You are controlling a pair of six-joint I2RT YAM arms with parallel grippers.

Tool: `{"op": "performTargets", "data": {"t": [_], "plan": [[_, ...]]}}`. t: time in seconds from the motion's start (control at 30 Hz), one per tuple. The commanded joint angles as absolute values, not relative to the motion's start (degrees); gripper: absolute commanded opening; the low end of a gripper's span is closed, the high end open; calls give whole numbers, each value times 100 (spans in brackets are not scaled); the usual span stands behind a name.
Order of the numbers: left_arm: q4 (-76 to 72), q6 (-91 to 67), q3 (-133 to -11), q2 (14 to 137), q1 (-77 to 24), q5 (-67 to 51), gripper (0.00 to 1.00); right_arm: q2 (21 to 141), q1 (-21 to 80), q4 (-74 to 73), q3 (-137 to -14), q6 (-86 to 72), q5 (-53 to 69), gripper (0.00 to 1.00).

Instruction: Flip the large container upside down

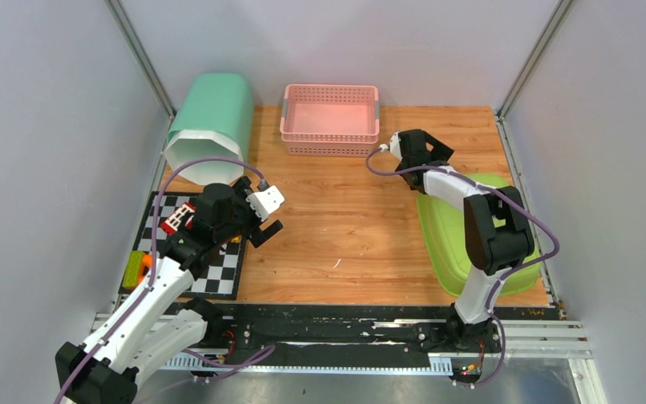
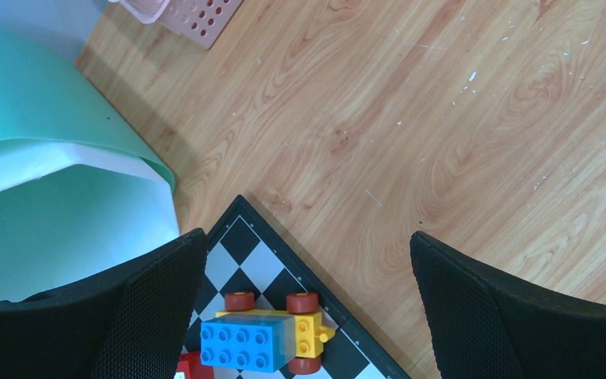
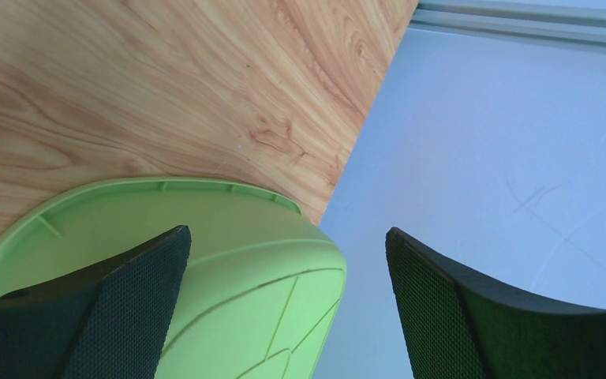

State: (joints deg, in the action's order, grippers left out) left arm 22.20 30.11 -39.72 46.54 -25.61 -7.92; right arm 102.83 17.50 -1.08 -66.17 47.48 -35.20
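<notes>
Tabletop from above: lime-green tub (image 1: 437,242) at the right edge of the frame on the wooden table (image 1: 345,219), seemingly base-up with its rim to the boards. Over its upper end, right gripper (image 1: 420,150), jaws spread wide, holding nothing. At centre left, left gripper (image 1: 262,229) above a checkered mat (image 1: 219,273), equally wide and empty. Mint bin (image 1: 210,126) on its side at upper left, pink basket (image 1: 330,118) at top centre.

Left wrist: open fingers framing the mat's corner and a toy brick car (image 2: 264,335) at bottom centre, mint bin filling the left.

Right wrist: wide fingers either side of the tub's ribbed rim and curved corner at lower left, grey wall to the right, no contact visible.

Judged the closing step, if this tub is the large container meant: flip apparently made, jaws clear of it. Next move likely calling for a clean lift away without nudging the tub
</notes>
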Motion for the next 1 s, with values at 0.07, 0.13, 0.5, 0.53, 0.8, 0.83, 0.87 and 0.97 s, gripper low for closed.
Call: {"op": "performTargets", "data": {"t": [0.07, 0.13, 0.5, 0.53, 0.8, 0.83, 0.87, 0.97], "plan": [[2098, 3059, -3894, 4614, -2593, -852, 100, 10456, 1436, -480, -7014, 4682, -3783, 96], [2092, 3054, -3898, 4603, -2593, -853, 100, 10403, 1281, -584, -7136, 4564, -3704, 96], [2089, 3066, -3885, 4610, -2593, -852, 100, 9609, -195, -1377, -7498, 4001, -2742, 91], [2088, 3067, -3885, 4608, -2593, -851, 100, 9539, -348, -1455, -7459, 3999, -2616, 89], [2102, 3059, -3903, 4624, -2593, -878, 100, 9060, -1567, -1801, -7010, 4306, -1764, 85], [2105, 3052, -3902, 4631, -2593, -879, 100, 9018, -1713, -1802, -6946, 4379, -1657, 86], [2101, 3056, -3902, 4639, -2593, -887, 100, 8976, -1845, -1801, -6856, 4475, -1508, 86], [2113, 3045, -3911, 4656, -2593, -881, 100, 8907, -2203, -1785, -6672, 4782, -1240, 87]]}}
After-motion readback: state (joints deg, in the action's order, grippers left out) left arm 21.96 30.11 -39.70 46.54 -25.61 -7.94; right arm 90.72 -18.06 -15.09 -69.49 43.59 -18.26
